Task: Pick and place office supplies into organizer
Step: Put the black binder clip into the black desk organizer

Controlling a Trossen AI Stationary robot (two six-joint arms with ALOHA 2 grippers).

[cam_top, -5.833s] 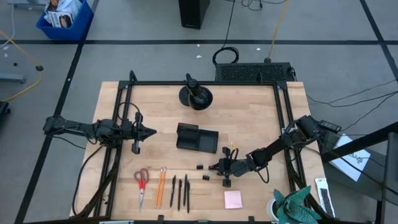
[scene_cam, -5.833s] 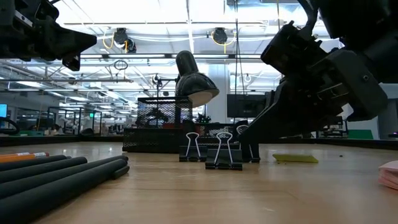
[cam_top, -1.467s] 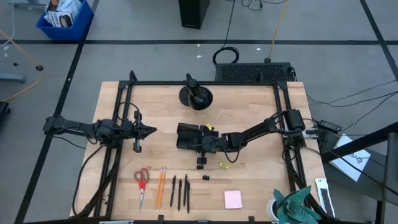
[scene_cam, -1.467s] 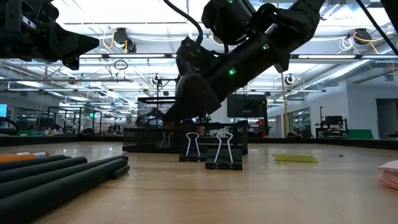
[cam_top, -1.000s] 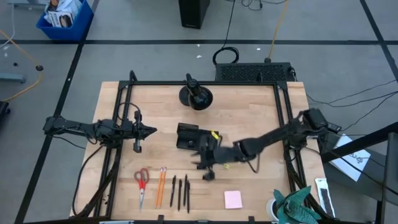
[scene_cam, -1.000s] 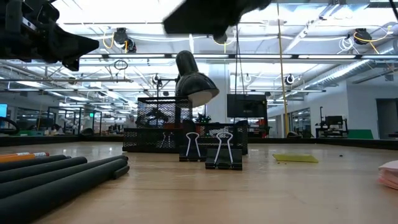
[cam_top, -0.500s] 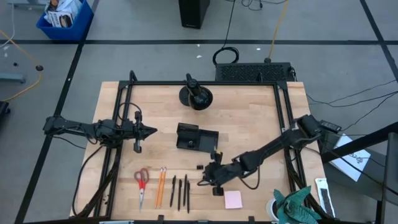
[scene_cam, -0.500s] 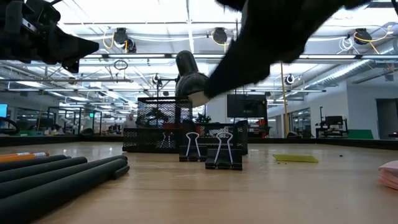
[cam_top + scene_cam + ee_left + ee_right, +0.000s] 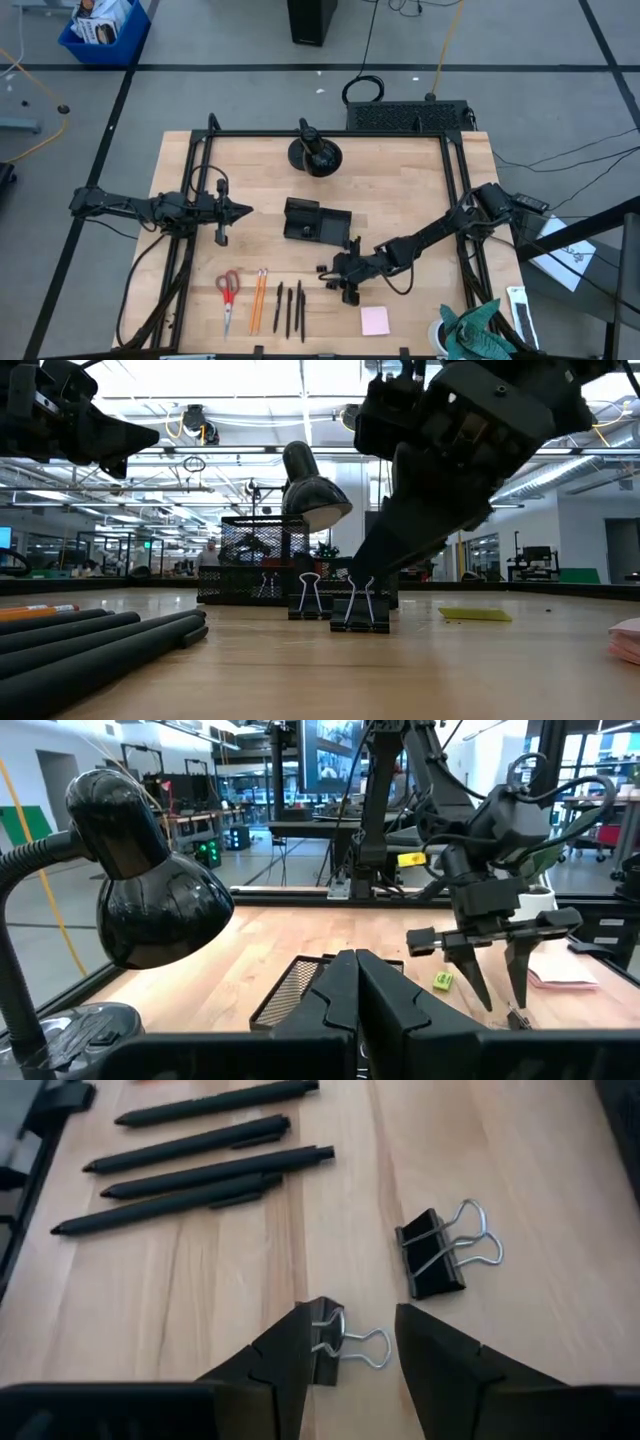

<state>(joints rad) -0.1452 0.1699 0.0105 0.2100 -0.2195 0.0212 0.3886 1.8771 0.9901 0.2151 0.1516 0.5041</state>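
Right gripper [image 9: 350,1342] hovering with fingers spread over a binder clip [image 9: 345,1343], just in front of the organizer [image 9: 316,222].
A second clip [image 9: 440,1260] is lying beside it, nearer the organizer, pens [image 9: 190,1170] to one side; left gripper [image 9: 238,211] is waiting clenched, well left of the organizer.

Organizer [image 9: 317,222] sits mid-table. Toward the table's front edge, left to right: scissors [image 9: 227,292], pencils [image 9: 257,299], pens [image 9: 289,307], then binder clips [image 9: 440,1252], with the sticky-note pad [image 9: 375,320] rightmost. Lamp base [image 9: 314,154] lies behind the organizer.
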